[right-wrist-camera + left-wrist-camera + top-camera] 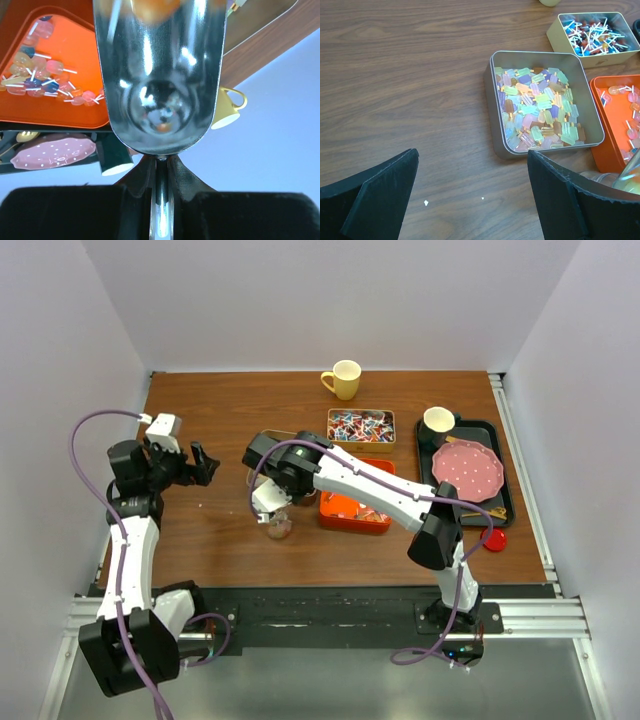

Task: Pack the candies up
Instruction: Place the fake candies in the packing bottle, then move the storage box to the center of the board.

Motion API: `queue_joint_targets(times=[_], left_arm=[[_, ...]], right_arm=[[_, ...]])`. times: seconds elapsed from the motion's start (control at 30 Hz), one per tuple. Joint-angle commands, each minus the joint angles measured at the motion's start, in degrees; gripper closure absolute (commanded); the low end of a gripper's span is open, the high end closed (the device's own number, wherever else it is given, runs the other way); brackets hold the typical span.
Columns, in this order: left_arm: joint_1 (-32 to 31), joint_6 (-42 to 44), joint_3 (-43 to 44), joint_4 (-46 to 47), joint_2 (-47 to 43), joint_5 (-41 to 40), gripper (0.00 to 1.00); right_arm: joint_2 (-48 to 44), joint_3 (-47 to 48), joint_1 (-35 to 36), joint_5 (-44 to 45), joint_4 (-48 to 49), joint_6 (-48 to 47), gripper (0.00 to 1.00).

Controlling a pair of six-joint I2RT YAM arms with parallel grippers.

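Few orange candies (150,7) at lip of shiny metal scoop (160,75), right gripper (159,169) clamped on its handle: tip slow, centred over small glass jar (278,526); left gripper (470,200) spread wide.

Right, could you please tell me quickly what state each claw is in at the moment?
Left claw: open, holding nothing.
Right claw: closed on the handle of a metal scoop.

A steel scoop (160,75) in claw (160,170) (tray (55,112) beside)
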Motion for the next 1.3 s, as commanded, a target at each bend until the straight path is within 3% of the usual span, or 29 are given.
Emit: queue_joint_targets(times=[0.0,0.23,0.43,0.7,0.93,1.1,1.27], left_arm=[[0.5,-1.1,-1.1,2.5,-1.3,0.6,0.05],[0.5,-2.6,-1.4,3.9,0.5,2.6,0.05],[-1.9,-3.5,3.5,3.7,10.8,2.4,0.08],[-11.0,-1.8,14.6,1.1,28.2,0.2,0.12],[-14.1,-2.8,20.4,-0.6,39.8,-2.4,0.17],[-17.8,-1.0,22.9,-1.5,44.4,-1.3,0.3],[-20.8,0.2,21.0,-3.1,43.5,-0.7,0.4]], right_arm=[[-0.9,2.2,0.6,4.0,-6.5,-1.4,1.0],[-2.7,2.1,1.0,4.3,-4.6,-2.1,1.0],[-6.8,2.8,-0.7,0.5,2.8,1.5,1.0],[-11.3,-3.8,-12.0,-4.8,12.1,15.4,1.0],[-12.0,-8.9,-19.4,-8.3,15.1,21.8,1.0],[-11.4,-10.9,-21.8,-10.2,15.7,24.7,1.0],[-9.7,-11.0,-22.8,-12.2,15.8,25.0,1.0]])
